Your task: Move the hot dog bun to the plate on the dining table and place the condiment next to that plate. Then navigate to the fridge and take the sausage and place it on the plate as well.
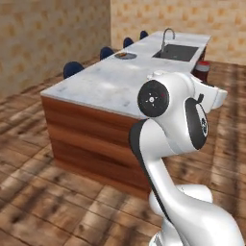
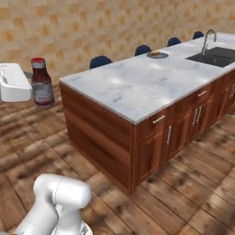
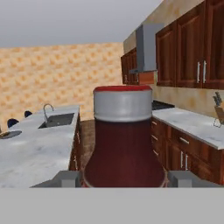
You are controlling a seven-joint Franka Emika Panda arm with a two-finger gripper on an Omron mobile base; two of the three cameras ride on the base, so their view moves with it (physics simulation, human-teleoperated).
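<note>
- The two-finger gripper is mostly hidden: in the hand view only its two grey finger tips peek out, one at each side of the bottle's body, at the very bottom of the scene.
- In the right base view the white hand is cut off by the left edge, and the fingers themselves cannot be made out behind the bottle.
- In the left base view the arm's own white elbow covers most of the hand.
- The small condiment bottle with dark red contents, pale label and red cap stands upright between the finger tips, clear of the floor and the marble top, so the jaws are clamped on it and carrying it.
- In the left base view just the bottle's upper part shows past the arm, beside the far right edge of the island.
- The long dining table with white-grey marble top and wood base lies well apart from the bottle.
- A round flat dark grey-blue plate sits far along the marble, near the blue stools; something tan-orange rests on it, too small to identify surely.
- The built-in dark sink and curved tap sit beyond the plate.
</note>
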